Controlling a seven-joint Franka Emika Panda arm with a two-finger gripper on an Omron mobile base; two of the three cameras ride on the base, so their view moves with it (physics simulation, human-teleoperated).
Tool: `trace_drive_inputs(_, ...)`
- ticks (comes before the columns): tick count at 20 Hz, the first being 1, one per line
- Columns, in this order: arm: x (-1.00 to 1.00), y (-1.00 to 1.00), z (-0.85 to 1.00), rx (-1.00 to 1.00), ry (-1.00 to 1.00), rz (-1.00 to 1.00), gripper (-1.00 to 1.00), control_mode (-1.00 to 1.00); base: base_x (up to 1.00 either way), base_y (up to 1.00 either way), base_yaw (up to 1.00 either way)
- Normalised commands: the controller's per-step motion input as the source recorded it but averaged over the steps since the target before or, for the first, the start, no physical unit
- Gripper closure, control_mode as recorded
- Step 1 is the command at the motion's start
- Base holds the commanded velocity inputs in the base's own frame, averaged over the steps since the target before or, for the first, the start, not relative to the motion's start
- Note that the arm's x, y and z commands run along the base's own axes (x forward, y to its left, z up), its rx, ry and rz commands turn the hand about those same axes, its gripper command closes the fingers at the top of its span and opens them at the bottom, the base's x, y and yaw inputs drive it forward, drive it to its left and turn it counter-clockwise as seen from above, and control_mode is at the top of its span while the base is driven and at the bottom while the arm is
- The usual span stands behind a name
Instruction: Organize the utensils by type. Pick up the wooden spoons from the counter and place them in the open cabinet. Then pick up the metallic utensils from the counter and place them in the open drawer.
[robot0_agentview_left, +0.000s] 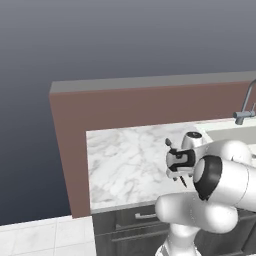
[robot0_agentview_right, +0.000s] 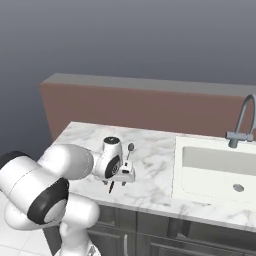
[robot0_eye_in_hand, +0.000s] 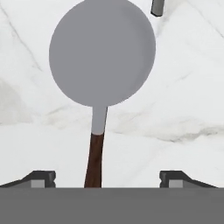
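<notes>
One metallic utensil (robot0_eye_in_hand: 101, 52) lies on the white marble counter (robot0_agentview_left: 120, 165), with a round grey head and a thin dark brown handle. In the hand view its handle runs down between my two fingertips. My gripper (robot0_eye_in_hand: 107, 179) hangs just above it, open, and the fingers (robot0_eye_in_hand: 43, 177) stand wide apart on either side without touching it. From the base cameras the utensil (robot0_agentview_right: 130, 148) pokes out from under the gripper (robot0_agentview_right: 122, 179), also in the left view as utensil (robot0_agentview_left: 169, 143) and gripper (robot0_agentview_left: 178, 172). A grey end of a second utensil (robot0_eye_in_hand: 156, 6) lies beyond. The wooden spoons, open cabinet and open drawer are out of view.
A sink (robot0_agentview_right: 215, 170) with a grey faucet (robot0_agentview_right: 241, 125) is set in the counter to the right. A reddish-brown wall (robot0_agentview_left: 125, 107) backs the counter. Dark base cabinets with bar handles (robot0_agentview_left: 145, 216) sit below its front edge.
</notes>
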Motion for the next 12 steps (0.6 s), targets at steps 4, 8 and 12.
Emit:
trace_drive_inputs(4,-0.1,0.15,-0.58,0.0,-0.18,-0.05,-1.0,-1.0,0.0,0.0,0.0)
trace_drive_inputs(8,-0.01,0.32,-0.63,0.0,-0.08,-0.07,-1.0,-1.0,0.0,0.0,0.0)
trace_drive_inputs(12,0.0,0.31,-0.64,0.0,0.0,-0.07,-1.0,-1.0,0.0,0.0,0.0)
